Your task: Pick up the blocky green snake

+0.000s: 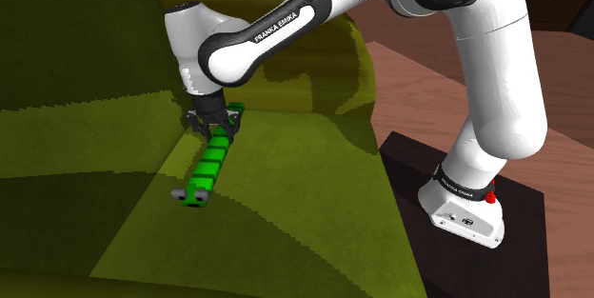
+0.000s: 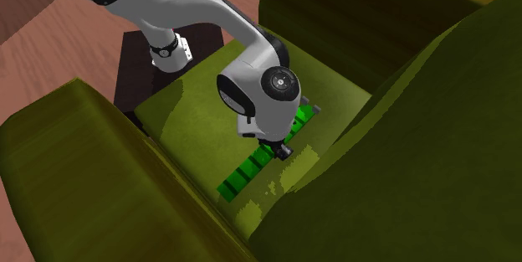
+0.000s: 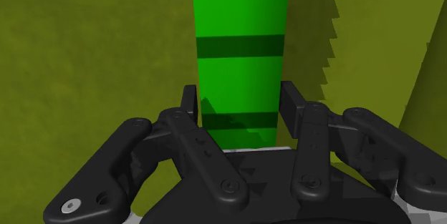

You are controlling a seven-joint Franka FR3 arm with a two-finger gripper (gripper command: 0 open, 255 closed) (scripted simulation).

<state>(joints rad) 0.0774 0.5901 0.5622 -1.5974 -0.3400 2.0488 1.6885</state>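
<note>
**A:** Starting with the shoulder view. Where's the target?

**B:** The blocky green snake (image 1: 211, 158) lies stretched out on the olive sofa's seat cushion (image 1: 286, 182). It runs from near the cushion's back edge toward its front. The gripper (image 1: 211, 120) is planted on the stretch nearer the cushion's back, with a short bit of snake poking out behind it. No gap reads between snake and cushion, so I'd say it isn't lifted.

**A:** Second exterior view?

**B:** Same layout from above. The snake (image 2: 247, 172) crosses the seat cushion (image 2: 192, 126) on a diagonal, close to the cushion's back edge. The gripper (image 2: 280, 146) comes straight down onto it, and the wrist hides any contact.

**A:** Wrist view, then. What's the pincer doing?

**B:** The gripper (image 3: 240, 108) straddles the snake (image 3: 240, 36). One of the two black fingers (image 3: 189, 101) sits beside each flank, and I can find a sliver of cushion (image 3: 86, 44) between pad and green. I read that as still open around the body, wider than the snake. The snake runs away from the hand along the cushion, dark bands across it.

**A:** Progress?

**B:** My judgement is that approach and alignment are done but the fingers still have to close. The raise off the cushion is not yet done. The hold would sit off-centre, so the long free end may droop when it goes up.
</note>
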